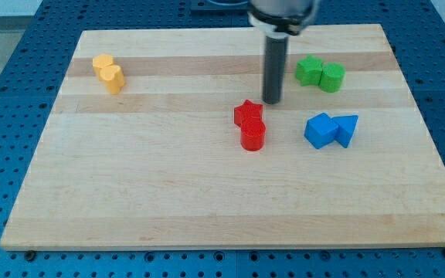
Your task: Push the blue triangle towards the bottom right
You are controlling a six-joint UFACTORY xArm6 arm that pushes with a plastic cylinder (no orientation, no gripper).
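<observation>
The blue triangle [347,129] lies at the view's right, touching a blue cube [320,130] on its left. My rod comes down from the view's top; my tip [272,101] rests on the board up and to the left of the blue blocks, well apart from them. The tip is just up and to the right of a red star [248,113], which touches a red cylinder [253,136] below it.
Two green blocks [321,73] sit together at the upper right, to the right of the rod. Two yellow blocks [108,72] sit together at the upper left. The wooden board [207,201] has blue pegboard around its edges.
</observation>
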